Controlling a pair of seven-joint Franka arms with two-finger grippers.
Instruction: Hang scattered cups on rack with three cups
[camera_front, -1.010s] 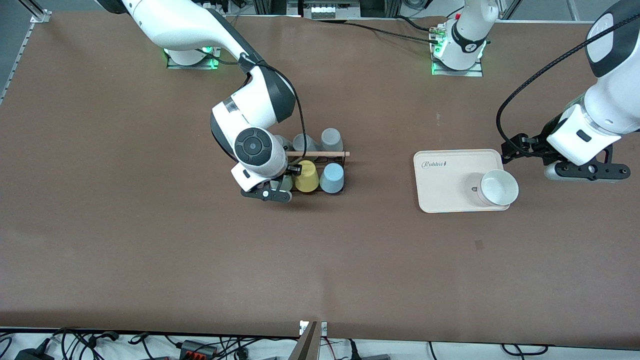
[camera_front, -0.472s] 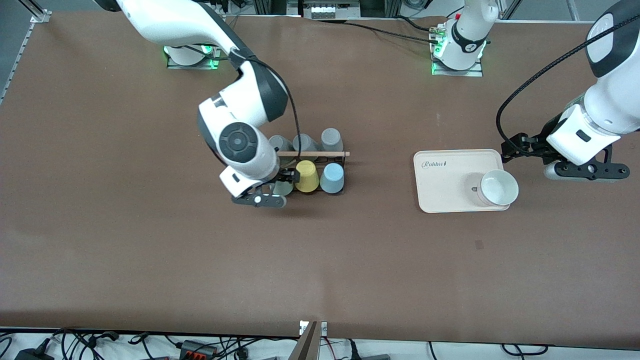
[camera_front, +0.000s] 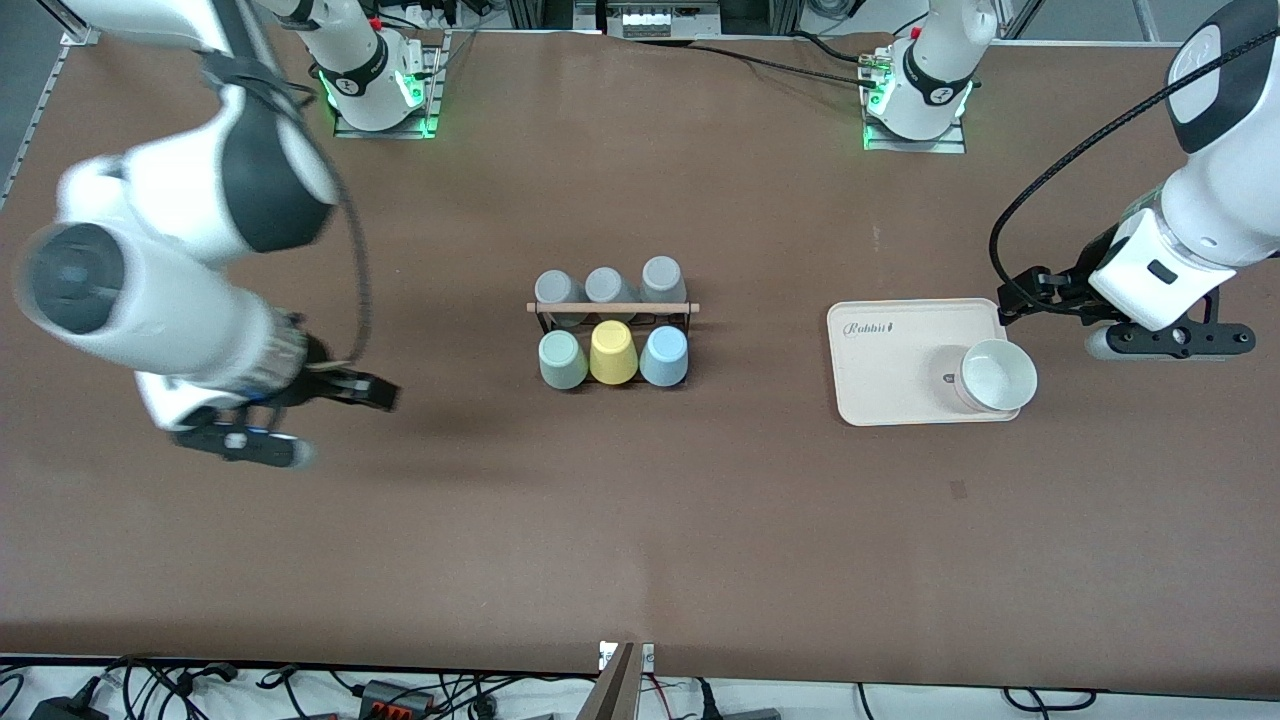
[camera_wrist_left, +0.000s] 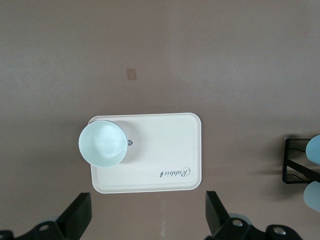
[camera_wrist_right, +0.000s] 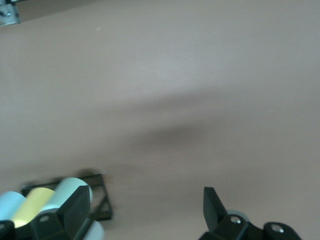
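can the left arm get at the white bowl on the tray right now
Probably yes. The left gripper hangs open above the tray's edge, the white bowl sits upright on the tray with nothing over it, and no other object stands between them.

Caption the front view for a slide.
Six cups hang on the black wire-frame rack; right gripper and left gripper both open, the left one beside the cream rectangular tray.

A white bowl (camera_front: 996, 375) sits on the cream tray (camera_front: 890, 380) on the brown table (camera_front: 640, 520).

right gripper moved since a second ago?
Yes. The right gripper has pulled off the rack toward the right arm's end of the table, open and empty; the mint cup sits on the rack.
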